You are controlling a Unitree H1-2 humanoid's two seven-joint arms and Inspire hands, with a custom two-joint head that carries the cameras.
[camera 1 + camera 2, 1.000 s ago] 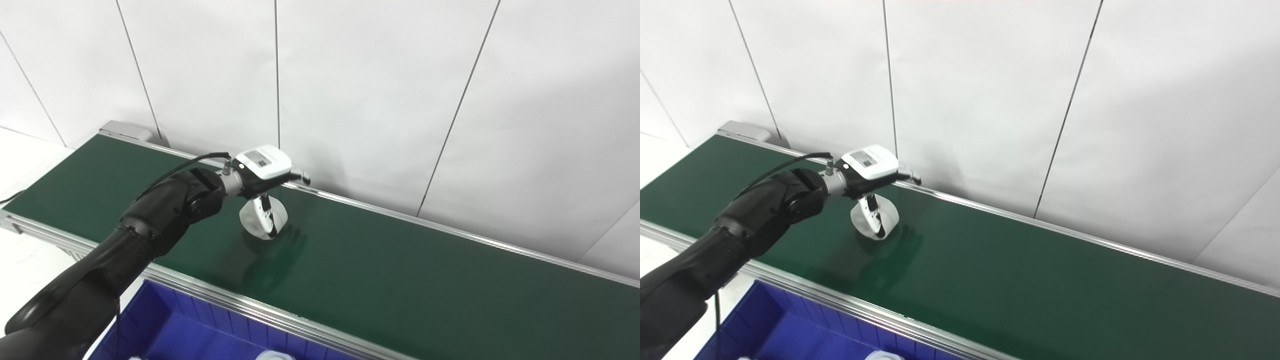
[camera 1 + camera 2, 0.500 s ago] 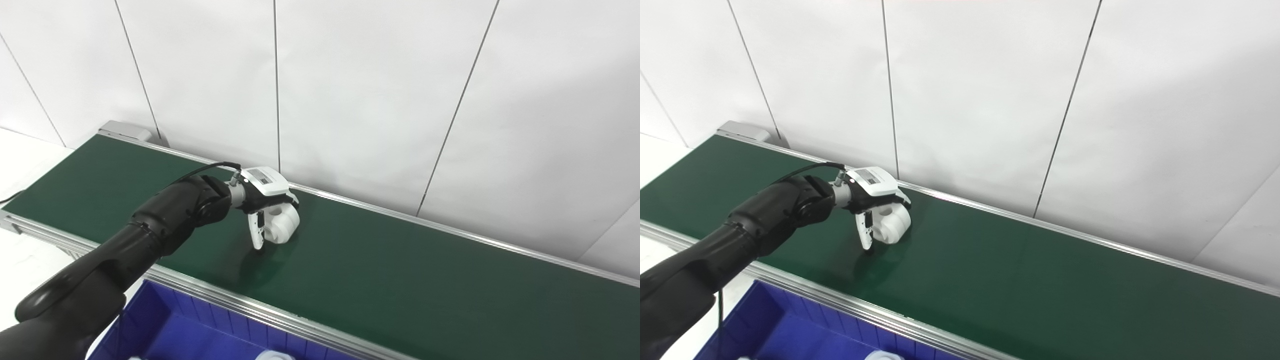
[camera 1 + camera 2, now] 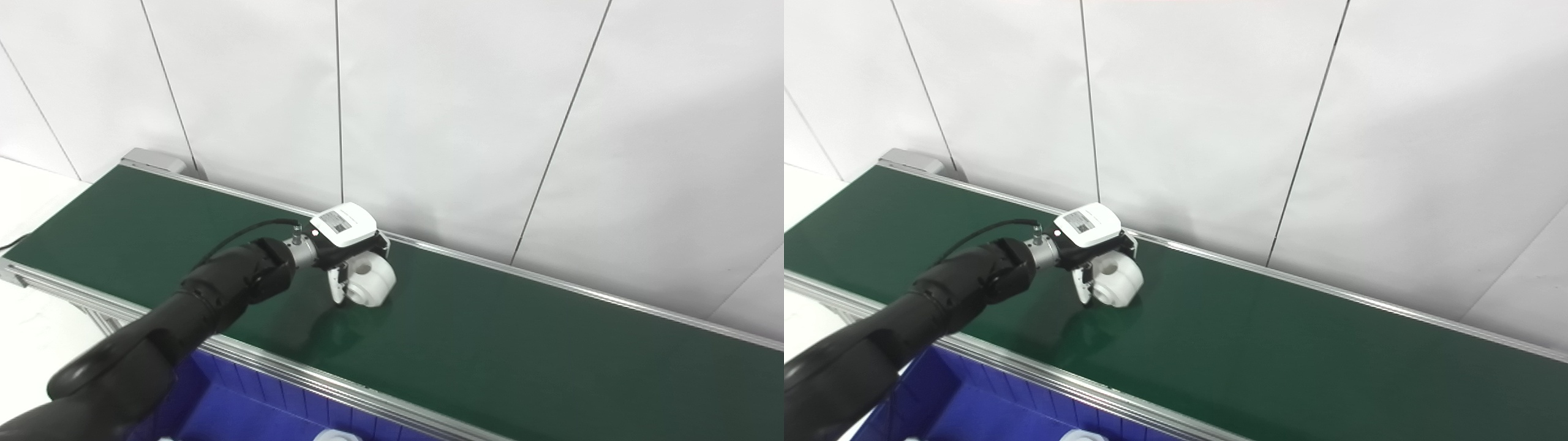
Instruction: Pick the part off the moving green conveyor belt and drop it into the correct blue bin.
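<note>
White wall panels (image 3: 465,122) with thin dark seams fill the background, and in front of them the green conveyor belt (image 3: 520,343) runs across my screen from upper left to lower right inside a silver frame. Below its near rail sits the blue bin (image 3: 245,410), only its far wall and a bit of floor in view, with something pale just showing at the bottom edge.

My left arm (image 3: 184,318) reaches in from the lower left and stretches out over the middle of the belt. The right hand is out of view.

The left hand (image 3: 349,245) is now clamped down over the white part (image 3: 370,285): the palm sits on top, the thumb (image 3: 1082,286) presses the near side, and the other fingers curl round the far side, mostly hidden. A second ago the hand hovered open above the part with its fingers spread; half a second ago it had dropped and begun to close. Since then hand and part have both slid to the right along the belt, so I read it as tracking the belt's motion while it closes.

The part, a rounded wheel-like piece with a hole in its face, appears to rest on the belt, not yet lifted. I judge the grasp nearly set; lifting it and carrying it back to the bin comes next. The smooth round shape could roll out if the hold is shallow.
</note>
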